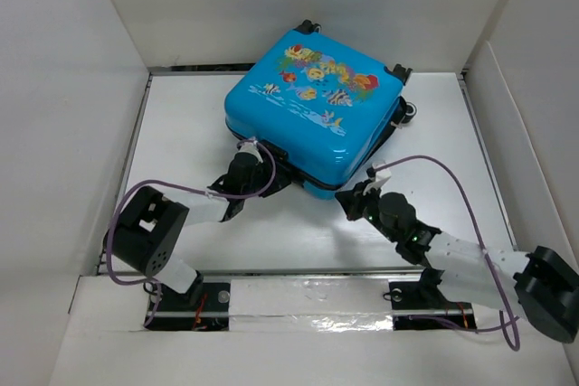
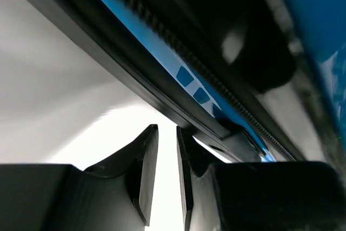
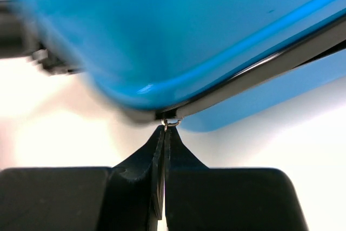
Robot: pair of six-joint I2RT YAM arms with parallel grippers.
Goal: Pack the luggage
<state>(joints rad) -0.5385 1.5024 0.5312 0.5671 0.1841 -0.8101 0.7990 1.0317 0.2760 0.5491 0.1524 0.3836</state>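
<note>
The luggage (image 1: 312, 110) is a bright-blue suitcase with a fish print, lying closed and flat at the table's back middle. It fills the top of the left wrist view (image 2: 189, 74) and of the right wrist view (image 3: 178, 31). My left gripper (image 1: 261, 156) is at its front-left edge, under the zipper seam. Its jaws (image 2: 165, 174) stand a narrow gap apart with nothing between them. My right gripper (image 1: 351, 196) is at the front corner. In the right wrist view it (image 3: 165, 131) is shut on the zipper pull (image 3: 172, 123), a small metal ring on the seam.
Black wheels (image 1: 401, 70) stick out at the suitcase's back and right sides. White walls (image 1: 63, 133) enclose the white table (image 1: 181, 133) on the left, back and right. Purple cables (image 1: 452, 178) loop over both arms. A taped strip (image 1: 308, 309) runs along the near edge.
</note>
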